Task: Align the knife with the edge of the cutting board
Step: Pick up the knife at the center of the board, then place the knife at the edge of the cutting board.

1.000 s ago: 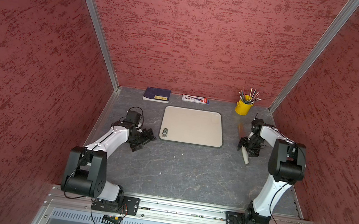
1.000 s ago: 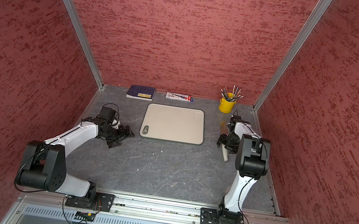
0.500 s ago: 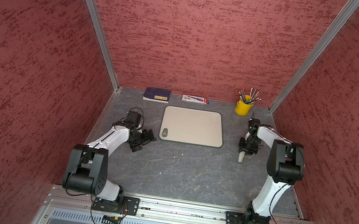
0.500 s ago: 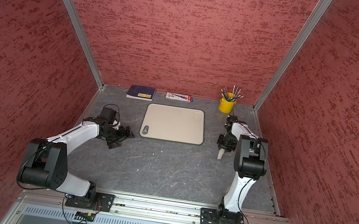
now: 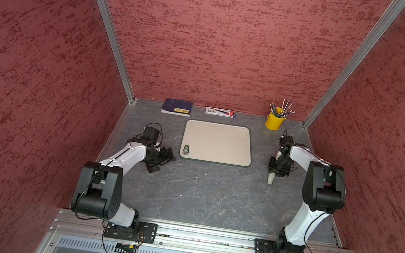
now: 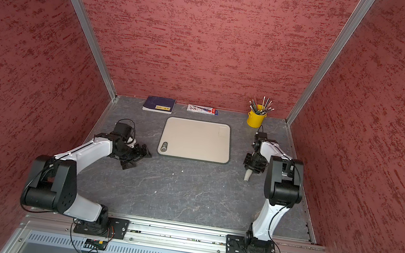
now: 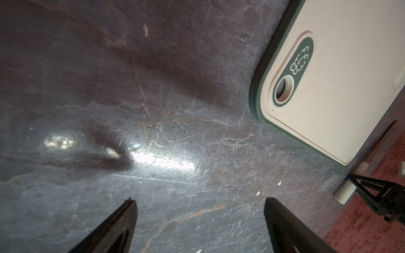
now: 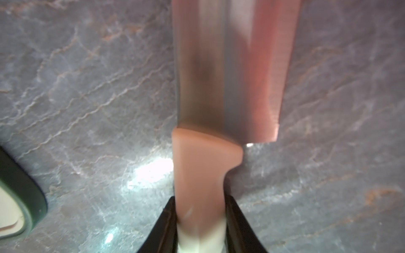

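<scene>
- Two grippers are in view, and only one has work: your right gripper (image 8: 200,204) is clamped on the cream handle of the knife (image 8: 221,87), with the blade running out ahead of the jaws toward 12 o'clock, the far wall.
- In both top views the knife sits at about 3 o'clock from the cutting board (image 5: 216,142), apart from its short edge with bare table (image 5: 200,194) between. Only the handle butt shows, poking toward 6 o'clock, and the blade is hidden under the wrist.
- You cannot tell whether the blade is lifted or resting on the table, because the wrist picture is smeared.
- Your left gripper (image 7: 199,202) hangs wide and empty at about 8 o'clock from the board, near the corner with the hole.
- First risk, as I judge it, is a pivot. The hold is on the handle alone, so the long blade can swing in the jaws if its tip drags on the table or catches the board's dark rim. The knife then ends up skewed rather than parallel.
- Second risk is shoving the board. If you come in too low or too far toward 9 o'clock, the blade pushes the board off its place, or rides up onto it instead of lying alongside.
- Watch the yellow cup (image 5: 274,122) at 12 o'clock from your right wrist, since a wide swing of that arm could tip it.
</scene>
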Robot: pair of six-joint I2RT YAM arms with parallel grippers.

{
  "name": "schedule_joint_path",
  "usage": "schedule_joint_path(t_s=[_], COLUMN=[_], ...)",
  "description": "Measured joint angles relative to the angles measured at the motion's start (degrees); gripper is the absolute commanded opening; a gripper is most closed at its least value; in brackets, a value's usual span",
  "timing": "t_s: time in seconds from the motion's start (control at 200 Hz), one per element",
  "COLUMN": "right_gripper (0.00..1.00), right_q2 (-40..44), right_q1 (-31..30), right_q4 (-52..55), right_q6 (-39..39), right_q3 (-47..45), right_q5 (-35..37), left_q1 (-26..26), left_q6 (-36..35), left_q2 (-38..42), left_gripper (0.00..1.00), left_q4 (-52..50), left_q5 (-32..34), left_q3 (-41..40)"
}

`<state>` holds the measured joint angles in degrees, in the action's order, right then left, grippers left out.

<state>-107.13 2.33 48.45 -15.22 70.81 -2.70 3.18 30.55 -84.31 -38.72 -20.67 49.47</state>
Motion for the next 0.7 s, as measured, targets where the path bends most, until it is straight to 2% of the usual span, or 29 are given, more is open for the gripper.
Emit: schedule_joint_path(t_s=[0.215, 0.371, 0.701], right_gripper=[0.00, 0.00, 0.00], right_q2=[6.62, 8.15, 7.67], right_q1=[-0.76, -3.06, -15.93], right_q4=[-0.22, 1.33, 7.56], right_q6=[-2.99, -4.98, -9.01], right_q3=[0.11, 2.27, 10.51], right_q5=[0.76, 1.75, 2.93], left_q1=[0.00, -0.02, 0.00], left_q6=[-0.83, -2.56, -6.67], left_q2=[0.00, -0.02, 0.79], left_gripper=[0.95, 0.95, 0.95], left_q4=[-0.42, -2.36, -5.88], left_q5=[0.42, 2.23, 4.35], left_q3=[0.02, 0.63, 1.42])
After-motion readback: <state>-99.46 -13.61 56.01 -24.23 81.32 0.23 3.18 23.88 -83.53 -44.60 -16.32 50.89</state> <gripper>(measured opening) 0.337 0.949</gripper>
